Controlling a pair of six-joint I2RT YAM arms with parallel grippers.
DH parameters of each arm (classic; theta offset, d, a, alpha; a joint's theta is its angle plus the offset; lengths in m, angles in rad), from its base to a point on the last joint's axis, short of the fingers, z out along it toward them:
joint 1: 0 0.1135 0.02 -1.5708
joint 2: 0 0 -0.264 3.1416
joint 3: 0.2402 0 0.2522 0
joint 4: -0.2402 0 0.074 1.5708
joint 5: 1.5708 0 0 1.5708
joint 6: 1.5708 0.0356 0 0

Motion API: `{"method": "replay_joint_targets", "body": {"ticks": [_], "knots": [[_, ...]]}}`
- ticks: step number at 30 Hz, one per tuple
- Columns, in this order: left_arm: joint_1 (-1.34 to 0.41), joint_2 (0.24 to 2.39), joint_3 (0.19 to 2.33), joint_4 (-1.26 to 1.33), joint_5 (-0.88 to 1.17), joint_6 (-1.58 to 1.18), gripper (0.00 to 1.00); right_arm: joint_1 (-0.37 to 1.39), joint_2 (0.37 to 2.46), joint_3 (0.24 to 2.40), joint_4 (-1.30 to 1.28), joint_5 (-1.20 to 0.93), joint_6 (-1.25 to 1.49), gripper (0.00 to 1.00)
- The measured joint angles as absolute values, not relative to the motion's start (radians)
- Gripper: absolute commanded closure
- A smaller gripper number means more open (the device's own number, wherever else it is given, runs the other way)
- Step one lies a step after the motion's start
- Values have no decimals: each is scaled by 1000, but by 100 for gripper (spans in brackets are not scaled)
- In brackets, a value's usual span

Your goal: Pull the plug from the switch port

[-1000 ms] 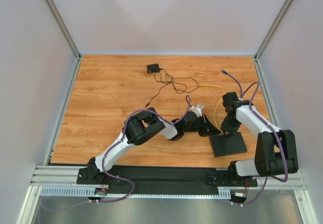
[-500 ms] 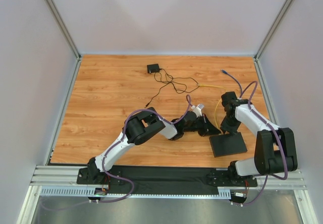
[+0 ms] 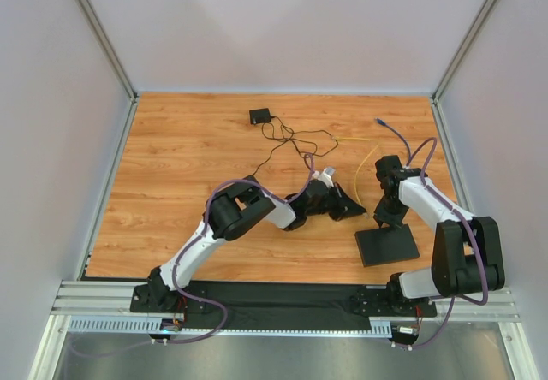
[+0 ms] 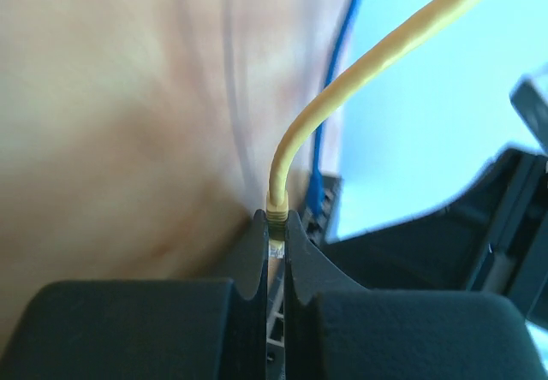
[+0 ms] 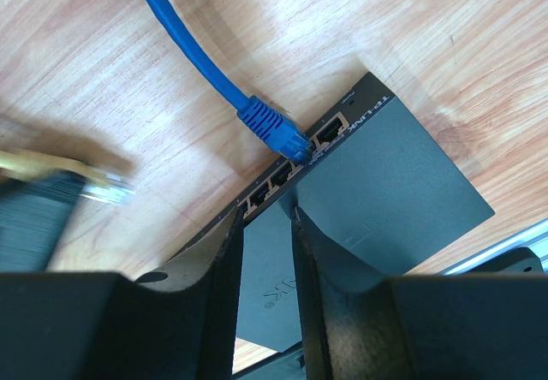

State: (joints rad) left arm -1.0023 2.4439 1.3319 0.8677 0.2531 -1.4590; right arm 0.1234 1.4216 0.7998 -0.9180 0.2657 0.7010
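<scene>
The left gripper [image 3: 339, 202] has drawn back to the left, away from the switch [image 3: 387, 245]. The yellow plug [image 4: 276, 219], pinched between its fingers, now hangs clear of the switch port [image 5: 261, 193] (in the right wrist view it is a blur, apart from the socket row). The right gripper [image 3: 389, 217] rests on the switch's far edge, its fingers a narrow gap apart and holding nothing. A blue plug [image 5: 276, 129] sits in a socket of the same row. Farther off lie a black adapter [image 3: 259, 115] and its thin cord [image 3: 291, 145].

Blue cable [image 5: 193, 50] beside switch port [image 5: 260, 196]
</scene>
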Motion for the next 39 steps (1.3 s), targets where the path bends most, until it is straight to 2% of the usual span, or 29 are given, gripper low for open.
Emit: {"method": "replay_joint_targets", "body": {"ticks": [14,27,32,39], "knots": [[-960,2275,1270,592,182,-1211,100,123,1414,797,-916,266,700,70],[-894,1789,1102,203,232,-870,100,124,1373,777,-894,263,695,69],[-820,1670,1086,33,294,-743,100,126,1374,777,-892,263,687,69],[-667,1423,899,-168,332,-667,100,128,1374,777,-892,263,683,69]]}}
